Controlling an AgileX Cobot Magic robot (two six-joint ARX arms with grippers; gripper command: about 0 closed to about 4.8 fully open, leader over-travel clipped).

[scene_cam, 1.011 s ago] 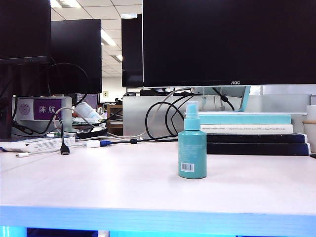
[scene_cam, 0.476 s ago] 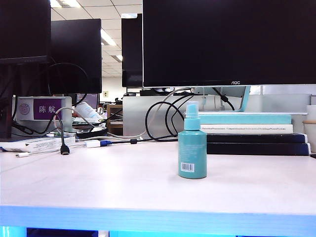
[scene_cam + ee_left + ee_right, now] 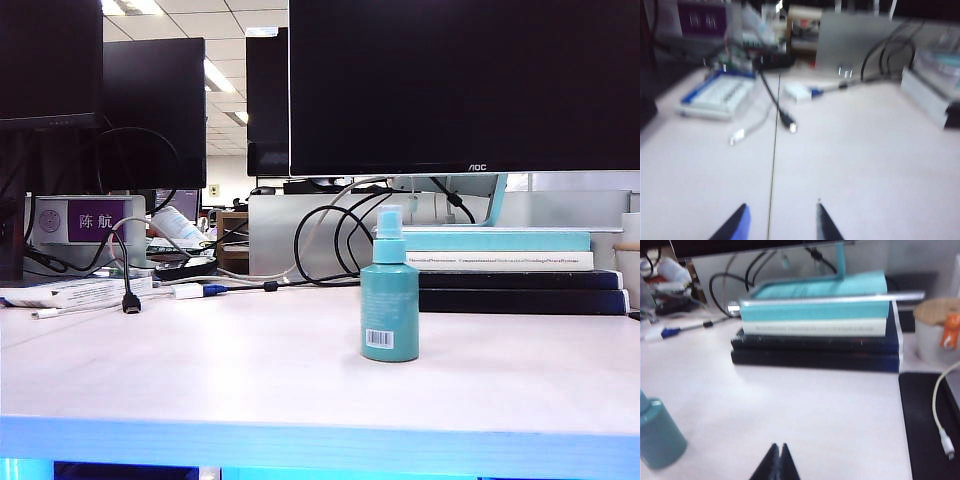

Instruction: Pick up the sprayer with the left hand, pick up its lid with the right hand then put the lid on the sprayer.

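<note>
On a pale, smooth desk [image 3: 200,370] in an office of dark monitors [image 3: 460,85], the teal plastic sprayer [image 3: 390,300], capped by its clear lid [image 3: 388,222], stands upright right of centre. The left tool [image 3: 780,222] hovers released over bare desk; the right tool [image 3: 777,460] hovers clenched and empty before stacked books [image 3: 815,340].

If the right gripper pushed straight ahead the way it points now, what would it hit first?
Most likely the stack of books. The right gripper, jaws shut, aims across bare table at it. The sprayer stands off to the side, out of that line. Depth is hard to judge.
</note>
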